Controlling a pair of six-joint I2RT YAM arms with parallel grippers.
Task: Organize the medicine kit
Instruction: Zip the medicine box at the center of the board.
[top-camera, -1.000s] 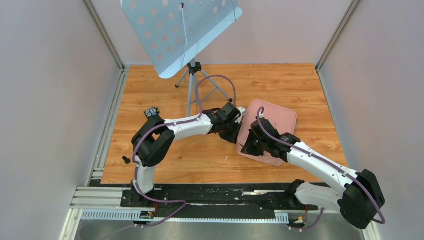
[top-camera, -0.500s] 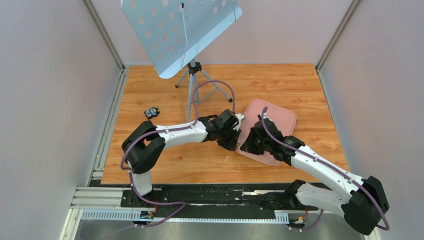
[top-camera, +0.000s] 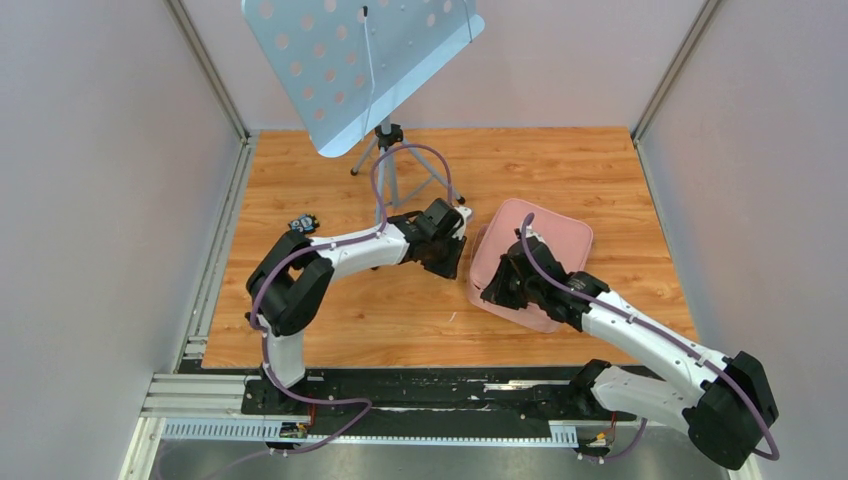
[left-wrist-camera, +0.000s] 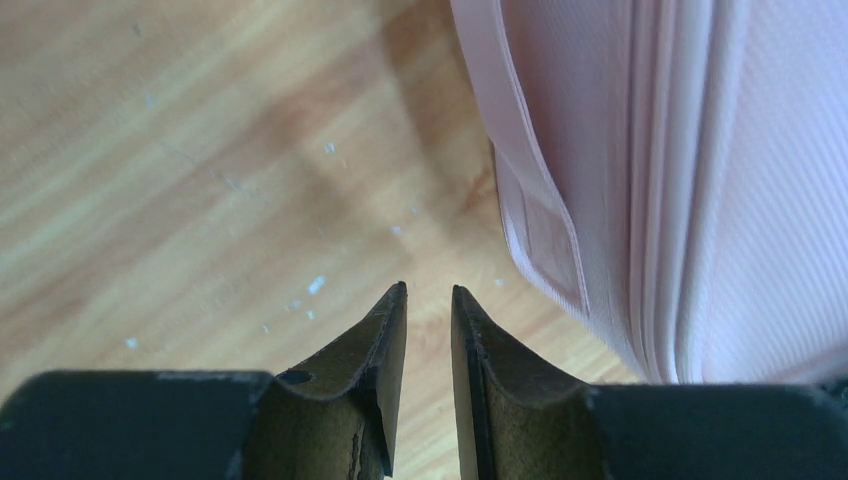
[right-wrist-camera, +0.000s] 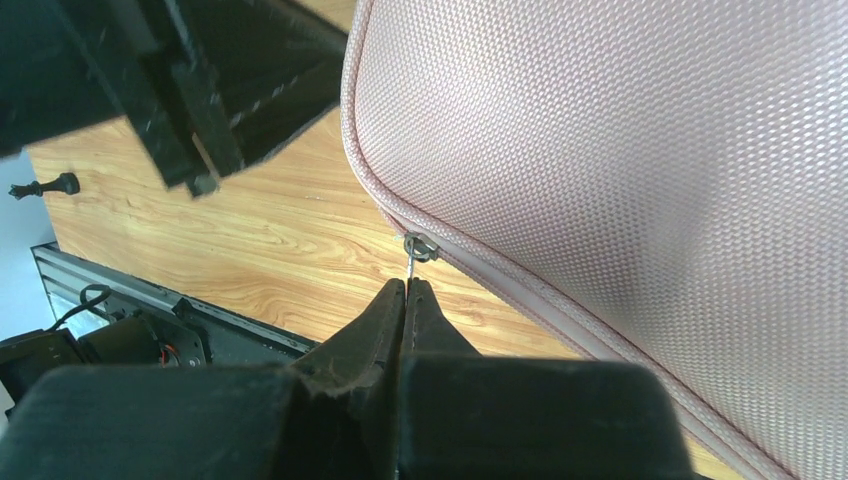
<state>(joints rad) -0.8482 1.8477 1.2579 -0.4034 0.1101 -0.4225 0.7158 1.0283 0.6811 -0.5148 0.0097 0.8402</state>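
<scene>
From above, the pink medicine kit (top-camera: 555, 240) lies closed, lid up, right of the middle of the wooden table (top-camera: 300, 170). It is turned skew to the table edges, and it looks almost as wide as long here, so I cannot tell its long axis. The left gripper (top-camera: 453, 263) is just beside its left edge, and the right gripper (top-camera: 486, 293) is at its near-left corner. A perforated metal music stand (top-camera: 350, 60) rises behind.

The left wrist view shows what the top hides: the left gripper's jaws are slightly apart over bare wood, with nothing between them. The kit's side has stitched seams and a long fabric carry handle.

The right wrist view shows the jaws pressed together on the thin metal zipper pull (right-wrist-camera: 411, 262). The lid fabric has a fine honeycomb weave and a rounded, piped corner.
</scene>
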